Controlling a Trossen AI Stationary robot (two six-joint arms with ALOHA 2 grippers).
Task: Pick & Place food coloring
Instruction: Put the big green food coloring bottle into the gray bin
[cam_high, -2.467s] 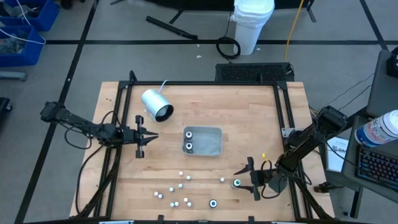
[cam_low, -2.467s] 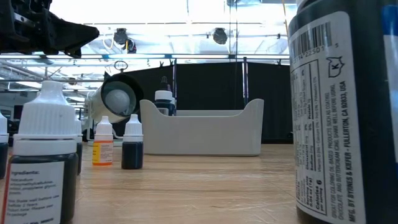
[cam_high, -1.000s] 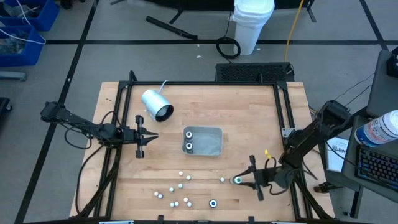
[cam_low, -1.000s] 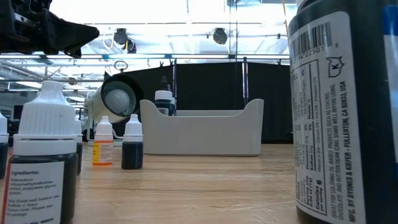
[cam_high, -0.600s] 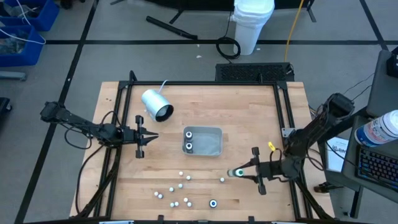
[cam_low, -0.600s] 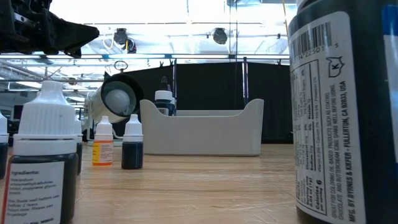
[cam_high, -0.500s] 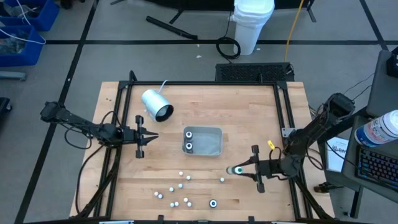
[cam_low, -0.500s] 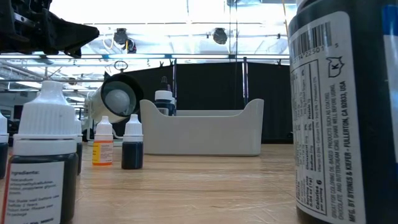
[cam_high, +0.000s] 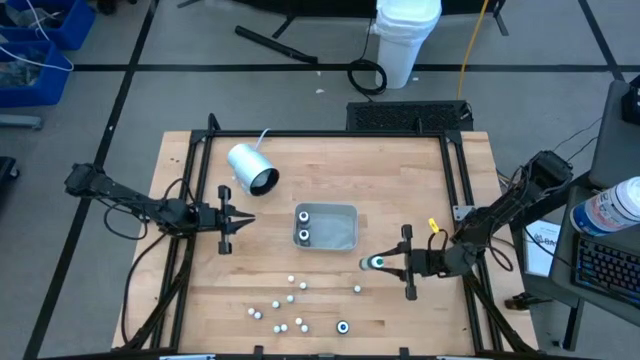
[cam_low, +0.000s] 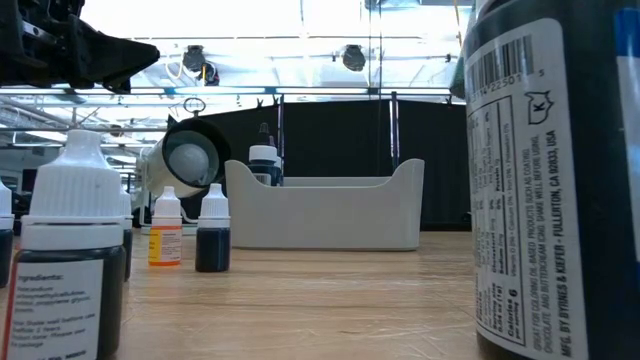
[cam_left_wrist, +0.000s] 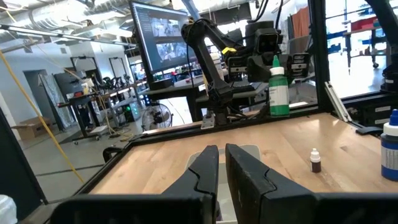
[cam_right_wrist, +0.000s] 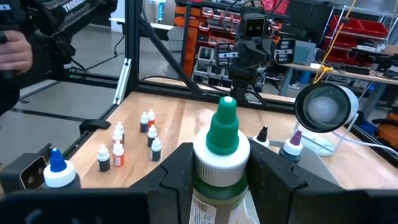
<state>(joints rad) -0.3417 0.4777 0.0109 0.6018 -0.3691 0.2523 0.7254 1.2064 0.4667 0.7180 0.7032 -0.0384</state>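
high view: right gripper (cam_high: 383, 264) carries a green-topped food coloring bottle (cam_high: 373, 264) just off the tray's (cam_high: 349, 212) near right corner.

right wrist view shows the bottle (cam_right_wrist: 221, 158) upright between the two fingers (cam_right_wrist: 179, 169), which are closed against its white collar. two more bottles (cam_high: 304, 224) stand inside the grey tray, and the other small bottles (cam_high: 282, 308) are scattered on the table (cam_high: 400, 180) toward its front edge, well apart from the tray. left gripper (cam_high: 244, 220) waits at the table's left side, near the white cylinder (cam_high: 250, 168), its fingers (cam_left_wrist: 203, 169) nearly together and holding nothing.
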